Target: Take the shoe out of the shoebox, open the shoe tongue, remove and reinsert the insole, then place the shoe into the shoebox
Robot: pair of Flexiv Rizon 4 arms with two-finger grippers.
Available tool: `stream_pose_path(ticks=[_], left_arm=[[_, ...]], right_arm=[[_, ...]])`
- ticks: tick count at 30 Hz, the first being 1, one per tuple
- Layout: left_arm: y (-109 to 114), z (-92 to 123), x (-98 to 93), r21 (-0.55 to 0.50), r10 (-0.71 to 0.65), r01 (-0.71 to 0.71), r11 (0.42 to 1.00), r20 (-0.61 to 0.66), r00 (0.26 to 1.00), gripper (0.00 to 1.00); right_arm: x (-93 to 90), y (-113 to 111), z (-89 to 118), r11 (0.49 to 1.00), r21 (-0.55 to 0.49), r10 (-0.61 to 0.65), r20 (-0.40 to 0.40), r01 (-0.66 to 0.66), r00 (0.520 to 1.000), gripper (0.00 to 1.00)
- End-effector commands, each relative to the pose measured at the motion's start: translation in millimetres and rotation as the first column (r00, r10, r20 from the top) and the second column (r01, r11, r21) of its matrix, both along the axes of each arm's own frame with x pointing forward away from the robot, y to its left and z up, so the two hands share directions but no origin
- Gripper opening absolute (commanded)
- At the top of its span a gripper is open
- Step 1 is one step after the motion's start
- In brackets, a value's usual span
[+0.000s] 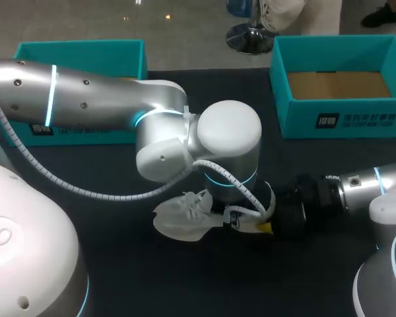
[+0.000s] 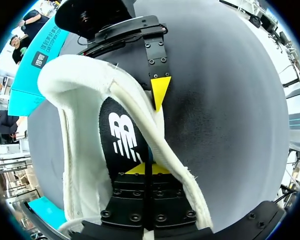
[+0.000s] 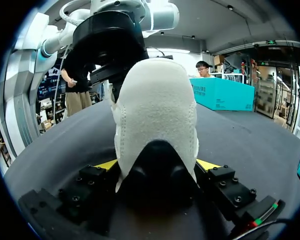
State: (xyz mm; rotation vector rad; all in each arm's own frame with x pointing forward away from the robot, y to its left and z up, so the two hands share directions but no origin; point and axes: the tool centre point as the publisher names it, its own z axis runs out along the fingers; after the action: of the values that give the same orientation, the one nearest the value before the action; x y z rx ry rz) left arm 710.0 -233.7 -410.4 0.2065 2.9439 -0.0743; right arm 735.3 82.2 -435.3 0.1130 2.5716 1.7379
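The dark worktop (image 1: 185, 284) carries two teal shoeboxes at its far edge, one at the left (image 1: 79, 49) and one at the right (image 1: 303, 119), the right one open with bare brown card on its floor. The left arm (image 1: 86, 99) reaches past the middle and its wrist hangs right over the white shoe (image 1: 181, 214), which lies near the centre, well apart from both boxes. The right arm (image 1: 369, 185) comes in low along the worktop. The right pincer (image 3: 157, 165) is spread wide around the shoe's heel, a yellow tip pressed against each side, so it has the shoe clamped. The left pincer (image 2: 144, 170) points down into the shoe's mouth with its tips almost together; they seem to pinch the heel end of the black insole (image 2: 120, 135), though the shoe's white wall partly covers the contact
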Motion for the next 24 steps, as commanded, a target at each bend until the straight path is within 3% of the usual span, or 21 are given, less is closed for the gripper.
stream_pose_path(ticks=[1,24], left_arm=[[-4,-17,4.2,0.017,0.008,-0.009,1.000,0.019,1.000,0.00],[7,54,5.9,-0.064,0.072,-0.065,0.996,0.106,0.992,0.00]], right_arm=[[0.4,3,-4,1.000,-0.004,-0.001,-0.001,0.001,1.000,0.00],[0.4,3,-4,1.000,-0.004,-0.001,-0.001,0.001,1.000,0.00]])
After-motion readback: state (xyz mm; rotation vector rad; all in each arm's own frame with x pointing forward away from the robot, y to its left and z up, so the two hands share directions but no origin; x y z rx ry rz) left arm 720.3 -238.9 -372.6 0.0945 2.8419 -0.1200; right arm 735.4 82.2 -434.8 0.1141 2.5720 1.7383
